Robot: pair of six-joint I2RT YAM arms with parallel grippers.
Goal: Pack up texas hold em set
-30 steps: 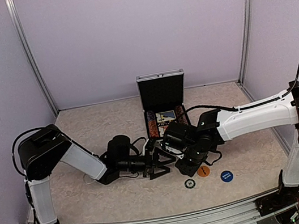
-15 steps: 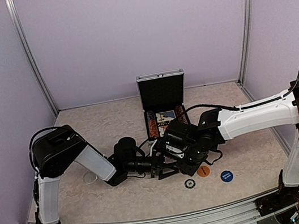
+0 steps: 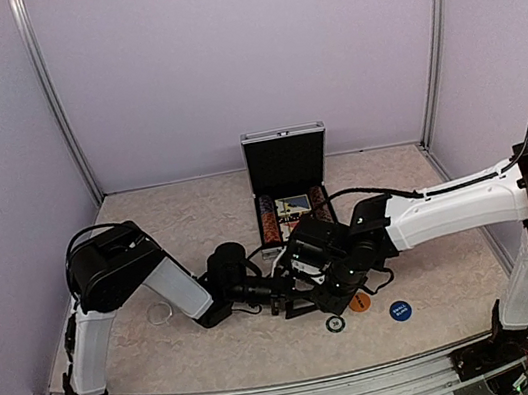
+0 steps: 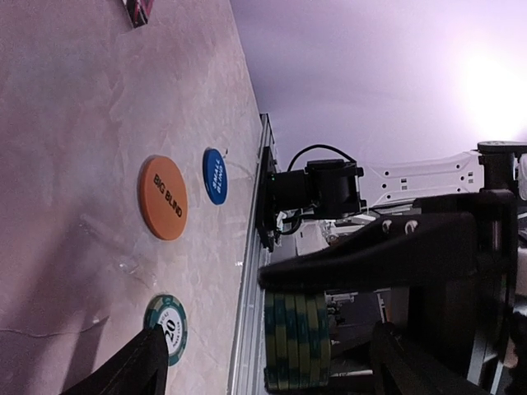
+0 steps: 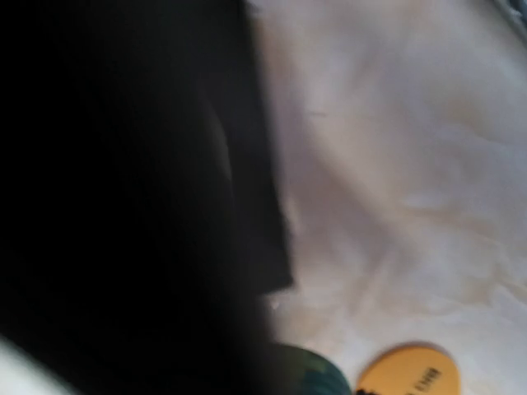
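The texas hold em set's silver case [image 3: 281,137] stands open at the back centre, with chips and cards in its black base [image 3: 292,215]. In the left wrist view a stack of green chips [image 4: 296,337] is pinched edge-on under a black finger [image 4: 370,251] of my right gripper [image 3: 333,294]. My left gripper [image 3: 286,300] is open, its fingertips [image 4: 132,369] wide apart on either side of that stack. One green chip [image 4: 167,327], an orange disc [image 4: 162,197] and a blue disc [image 4: 215,175] lie on the table.
The right wrist view is mostly dark and blurred, with only the orange disc [image 5: 408,374] and a green chip edge [image 5: 317,370] showing. The discs lie near the front rail [image 3: 306,385]. A small clear ring [image 3: 159,314] lies at the left.
My left arm has reached to the right, bringing its gripper up to the right gripper, and its jaws have narrowed a little. The right arm has barely moved.
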